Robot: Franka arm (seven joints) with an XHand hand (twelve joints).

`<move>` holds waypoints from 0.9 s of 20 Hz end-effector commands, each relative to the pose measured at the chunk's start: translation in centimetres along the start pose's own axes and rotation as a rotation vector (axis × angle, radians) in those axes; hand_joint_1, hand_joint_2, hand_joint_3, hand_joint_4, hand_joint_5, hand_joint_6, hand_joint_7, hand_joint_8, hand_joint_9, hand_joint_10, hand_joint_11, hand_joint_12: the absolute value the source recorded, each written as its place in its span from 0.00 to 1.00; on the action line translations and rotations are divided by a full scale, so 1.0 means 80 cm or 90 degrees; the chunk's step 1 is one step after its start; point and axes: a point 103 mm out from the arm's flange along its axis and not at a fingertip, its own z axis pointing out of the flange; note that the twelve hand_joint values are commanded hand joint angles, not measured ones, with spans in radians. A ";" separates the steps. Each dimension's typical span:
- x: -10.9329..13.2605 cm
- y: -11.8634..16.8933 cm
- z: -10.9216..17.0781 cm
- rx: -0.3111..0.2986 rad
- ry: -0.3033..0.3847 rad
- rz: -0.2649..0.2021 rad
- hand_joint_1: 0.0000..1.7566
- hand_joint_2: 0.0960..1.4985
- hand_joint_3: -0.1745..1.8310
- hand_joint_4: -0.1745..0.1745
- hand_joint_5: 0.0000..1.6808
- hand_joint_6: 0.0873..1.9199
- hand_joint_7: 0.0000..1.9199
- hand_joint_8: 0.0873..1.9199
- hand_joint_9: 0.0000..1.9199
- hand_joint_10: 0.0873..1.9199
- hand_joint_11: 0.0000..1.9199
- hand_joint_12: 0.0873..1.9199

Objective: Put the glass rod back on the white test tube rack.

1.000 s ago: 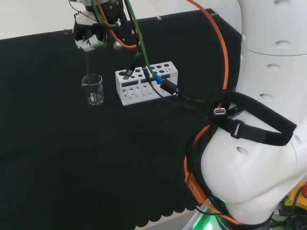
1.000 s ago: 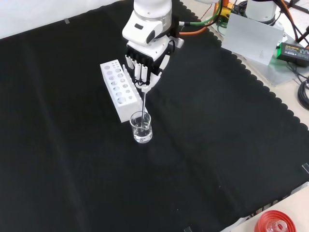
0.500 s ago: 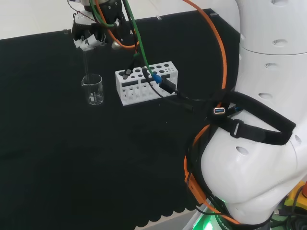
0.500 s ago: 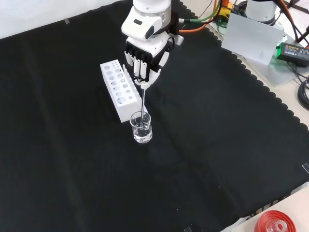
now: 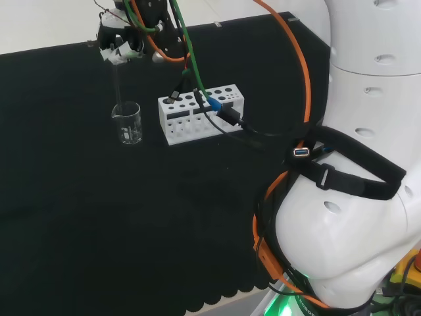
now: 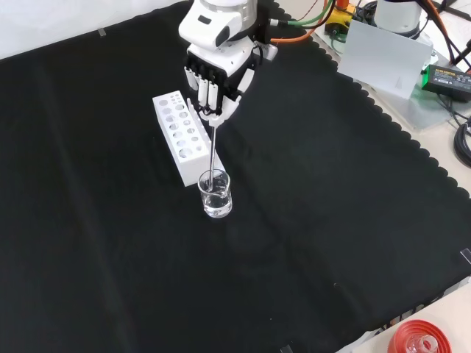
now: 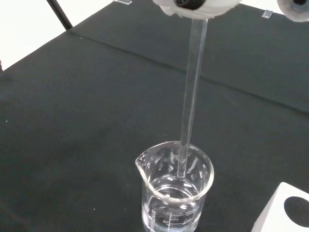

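Black cloth (image 6: 331, 220) bench: hand (image 6: 213, 81) pinches the glass rod (image 6: 213, 151) upright, tip inside the beaker (image 6: 215, 194). Lifting step; next, clear the rim, shift right to the white test tube rack (image 6: 180, 136).

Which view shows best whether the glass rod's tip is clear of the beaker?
The wrist view: the glass rod ends just inside the beaker, above the liquid. The front view shows rod and hand, tip unclear. The head view barely shows it.
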 end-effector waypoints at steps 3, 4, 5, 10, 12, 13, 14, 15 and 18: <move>-0.017 -0.017 -0.025 -0.012 -0.005 0.026 0.76 0.67 0.00 0.00 0.85 0.00 0.76 0.19 0.96 0.03 0.84 0.24; -0.020 -0.019 -0.027 -0.013 -0.005 0.029 0.76 0.67 0.00 0.00 0.85 0.00 0.76 0.19 0.96 0.03 0.84 0.24; -0.023 -0.022 -0.030 -0.015 -0.004 0.033 0.76 0.67 0.00 0.00 0.85 0.00 0.76 0.19 0.96 0.03 0.84 0.24; -0.039 -0.032 -0.042 -0.024 -0.005 0.052 0.76 0.67 0.00 0.00 0.85 0.00 0.76 0.19 0.96 0.03 0.84 0.24; -0.045 -0.035 -0.044 -0.023 -0.009 0.058 0.76 0.67 0.00 0.00 0.85 0.00 0.76 0.19 0.96 0.03 0.84 0.24; -0.048 -0.037 -0.045 -0.022 -0.010 0.062 0.76 0.67 0.00 0.00 0.85 0.00 0.76 0.19 0.96 0.03 0.84 0.24; -0.051 -0.039 -0.043 -0.019 -0.014 0.065 0.76 0.67 0.00 0.00 0.85 0.00 0.76 0.19 0.96 0.03 0.84 0.24; -0.055 -0.040 -0.043 -0.017 -0.015 0.069 0.76 0.67 0.00 0.00 0.85 0.00 0.76 0.19 0.96 0.03 0.84 0.24; -0.070 -0.046 -0.043 -0.016 -0.018 0.083 0.76 0.67 0.00 0.00 0.85 0.00 0.76 0.19 0.96 0.03 0.84 0.24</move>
